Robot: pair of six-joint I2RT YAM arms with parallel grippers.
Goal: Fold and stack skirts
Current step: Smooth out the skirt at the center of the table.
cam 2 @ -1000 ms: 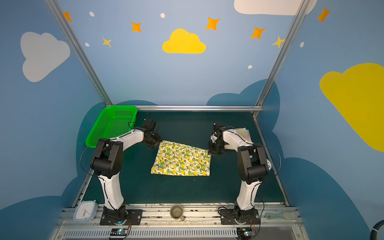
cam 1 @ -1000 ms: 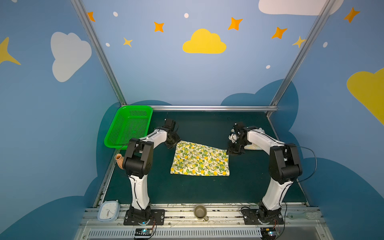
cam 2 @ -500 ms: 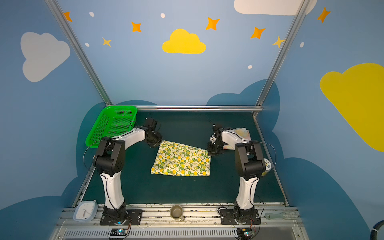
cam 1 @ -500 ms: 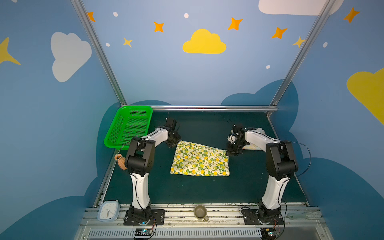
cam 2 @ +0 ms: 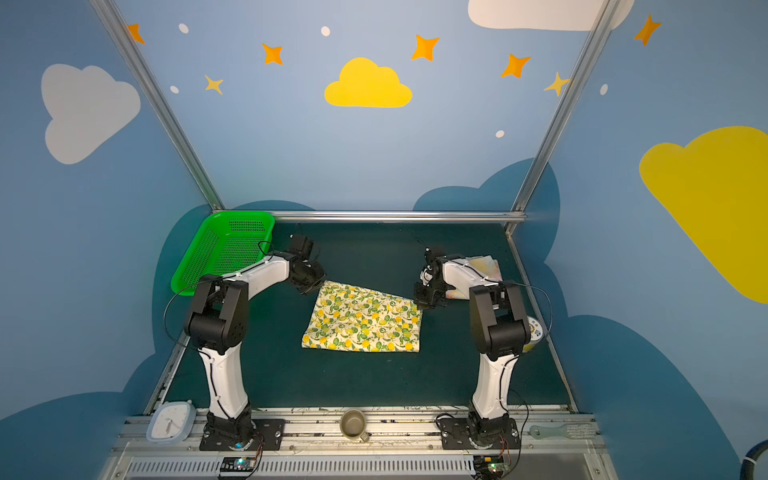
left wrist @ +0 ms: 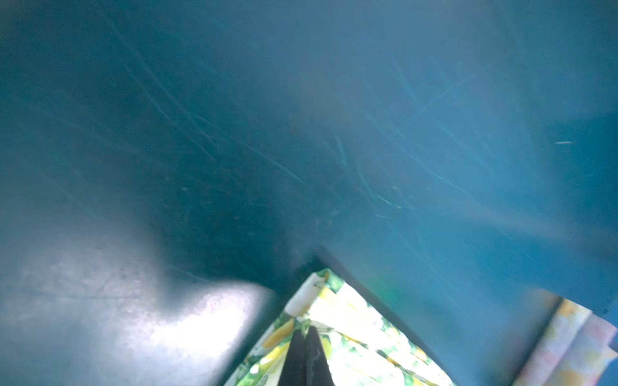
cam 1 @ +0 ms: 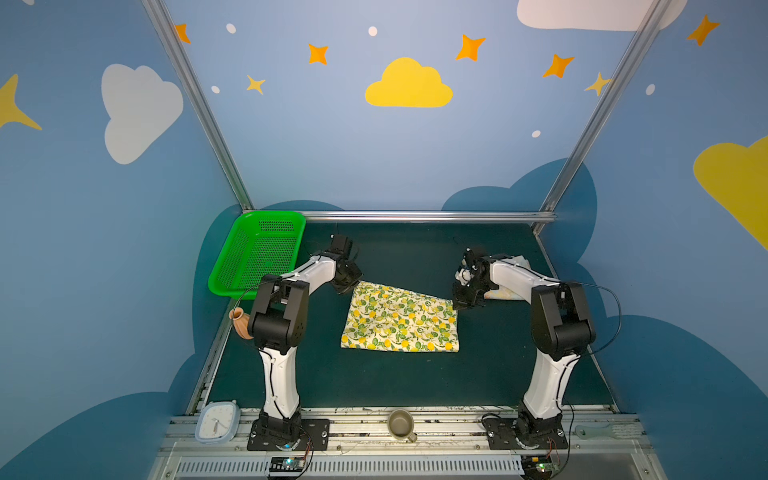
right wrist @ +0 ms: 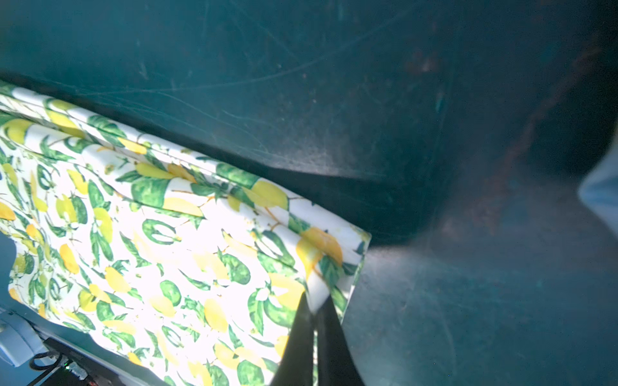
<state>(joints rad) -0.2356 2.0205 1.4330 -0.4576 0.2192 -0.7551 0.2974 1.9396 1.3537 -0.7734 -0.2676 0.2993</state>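
Observation:
The lemon-print skirt lies spread flat on the dark green mat in both top views. My left gripper is shut on its far left corner, with the lemon cloth pinched between the black fingers. At the far right corner my right gripper is shut on the same skirt. The pale yellow flowered skirt lies folded at the far right, partly hidden behind the right arm, and its edge shows in the left wrist view.
A green mesh basket leans at the far left corner. A clay pot sits by the left wall. On the front rail are a blue clock, a cup and a pale utensil.
Both grippers have gone from part open to shut on the lemon skirt's far corners. The arms have barely shifted, and the skirt lies where it did.

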